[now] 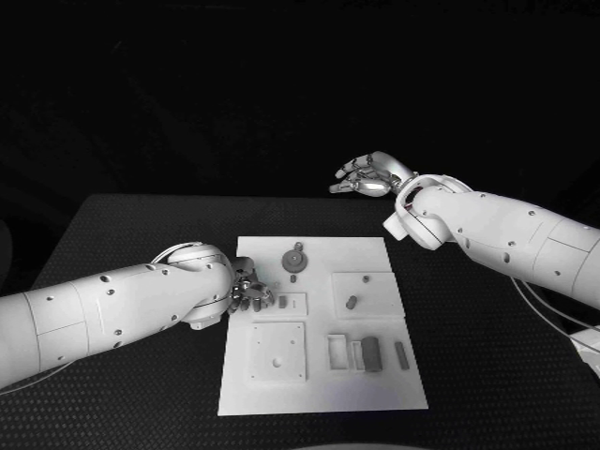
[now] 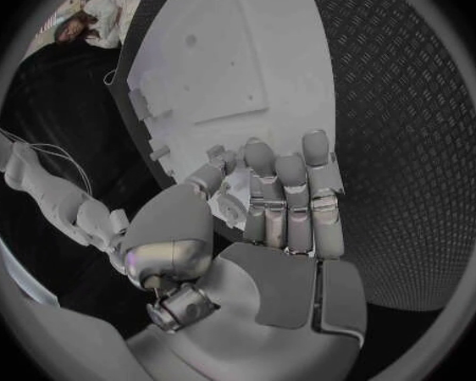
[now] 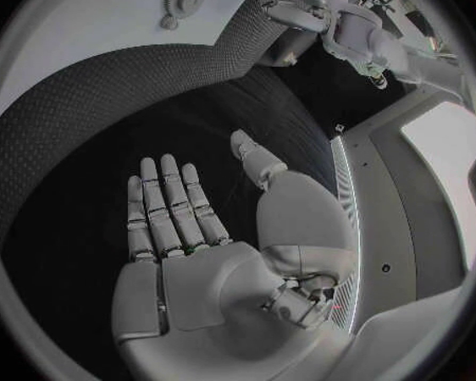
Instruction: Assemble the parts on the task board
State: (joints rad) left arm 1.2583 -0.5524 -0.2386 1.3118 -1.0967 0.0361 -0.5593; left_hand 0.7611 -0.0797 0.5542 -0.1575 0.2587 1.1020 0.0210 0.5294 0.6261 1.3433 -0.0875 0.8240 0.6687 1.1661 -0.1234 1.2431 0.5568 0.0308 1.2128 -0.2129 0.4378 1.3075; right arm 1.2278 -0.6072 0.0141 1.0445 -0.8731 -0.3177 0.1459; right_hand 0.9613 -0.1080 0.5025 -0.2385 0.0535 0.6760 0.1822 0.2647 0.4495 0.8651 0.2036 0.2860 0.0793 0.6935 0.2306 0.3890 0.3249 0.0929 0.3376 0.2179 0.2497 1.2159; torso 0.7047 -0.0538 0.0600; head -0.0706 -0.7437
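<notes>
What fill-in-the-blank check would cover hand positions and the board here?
1. The left hand is at the board's ____ edge.
2. The right hand, fingers spread, holds ____.
3. The gear lies on the ____.
4. The hand nearer the board is the ____ one.

Missing words: left; nothing; board; left

- Both arms are cased in smooth white shells dotted with small dark screw holes.
- The left robot hand (image 1: 250, 294) and right robot hand (image 1: 365, 177) are built of silver metal with segmented fingers.
- Thin pale cables are seen beside the right arm.
</notes>
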